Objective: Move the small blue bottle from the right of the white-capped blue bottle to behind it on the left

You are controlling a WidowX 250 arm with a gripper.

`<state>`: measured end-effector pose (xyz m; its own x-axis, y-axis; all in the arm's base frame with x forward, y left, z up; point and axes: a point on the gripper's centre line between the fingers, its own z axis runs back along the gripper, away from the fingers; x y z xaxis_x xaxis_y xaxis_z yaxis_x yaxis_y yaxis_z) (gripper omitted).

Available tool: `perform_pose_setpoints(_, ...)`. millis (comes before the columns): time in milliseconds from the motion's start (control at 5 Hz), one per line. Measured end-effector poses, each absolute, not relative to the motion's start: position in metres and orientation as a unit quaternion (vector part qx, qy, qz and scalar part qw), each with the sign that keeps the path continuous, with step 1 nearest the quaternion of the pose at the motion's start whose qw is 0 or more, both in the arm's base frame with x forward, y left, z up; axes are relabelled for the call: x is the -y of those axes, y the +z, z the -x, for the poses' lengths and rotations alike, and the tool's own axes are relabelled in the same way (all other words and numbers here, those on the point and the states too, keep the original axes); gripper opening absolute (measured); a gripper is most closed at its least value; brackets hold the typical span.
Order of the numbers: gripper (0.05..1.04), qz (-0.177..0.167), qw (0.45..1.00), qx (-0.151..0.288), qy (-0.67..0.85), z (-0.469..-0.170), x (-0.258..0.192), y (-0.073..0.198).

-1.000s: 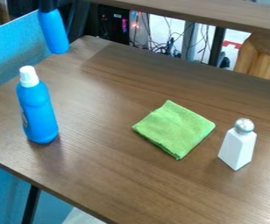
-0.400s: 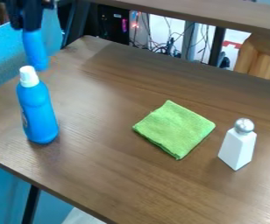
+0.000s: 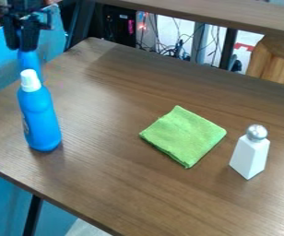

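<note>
Table [image 3: 126,193]: brown, wood-grained, one dark leg [image 3: 32,215] below its near edge.
Shaker [image 3: 250,156]: white, tapered, silver-topped; upright on the table, at right.
Cloth [image 3: 184,136]: green, folded into a rough square (one corner pointing away); flat, left of the shaker and well apart from the bottle.
Bottle [image 3: 40,117]: blue, white-capped; upright at the table's left side.
Blue object [image 3: 29,61]: partly hidden, directly behind the bottle's cap (contact between the two cannot be told) and directly under the gripper.
Gripper [image 3: 20,49]: black, at upper left, above and beyond the bottle; clamped on the blue object.
Panel [image 3: 0,60]: blue, beyond the table's left edge.
Background: cables [image 3: 169,48] in a tangle, a black case [image 3: 118,25] (pink and red lights nearby), a pale wooden piece [image 3: 279,60] at right, and a brown ledge [image 3: 200,14] across the top.
</note>
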<state>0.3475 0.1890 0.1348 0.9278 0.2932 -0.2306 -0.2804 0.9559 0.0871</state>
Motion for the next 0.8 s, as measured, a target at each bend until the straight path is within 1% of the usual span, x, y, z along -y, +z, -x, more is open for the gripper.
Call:
perform_pose_setpoints(200, 0.370, -0.028, 0.981, -0.129, 0.143, -0.341, -0.201, 0.128)
perform_pose_setpoints(600, 0.370, -0.005, 0.977, -0.152, 0.147, -0.329, -0.219, 0.103)
perform_pose_setpoints(800, 0.370, 0.004, 0.975, -0.158, 0.157, -0.326, -0.222, 0.101)
